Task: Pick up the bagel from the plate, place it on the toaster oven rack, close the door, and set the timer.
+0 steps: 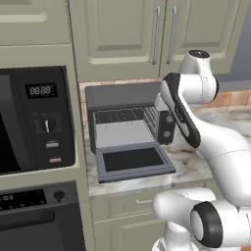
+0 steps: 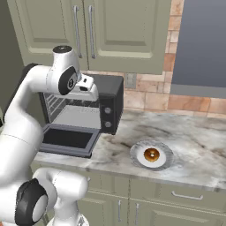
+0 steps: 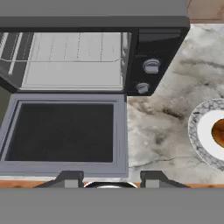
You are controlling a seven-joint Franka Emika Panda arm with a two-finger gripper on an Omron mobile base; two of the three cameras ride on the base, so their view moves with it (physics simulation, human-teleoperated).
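The bagel (image 2: 152,155) on the plate (image 2: 164,164) is judged light and soft: grip across its outer rim. The tool (image 3: 110,178) is released, empty.

The microwave (image 1: 37,120) carries a small digital display (image 1: 40,90) at about 11 o'clock in the left base view; its light digits look like 88:88, though blurred. Small marks on its buttons below are too fine to read. The oven (image 1: 37,218) panel at 8 o'clock bears illegible pale marks.
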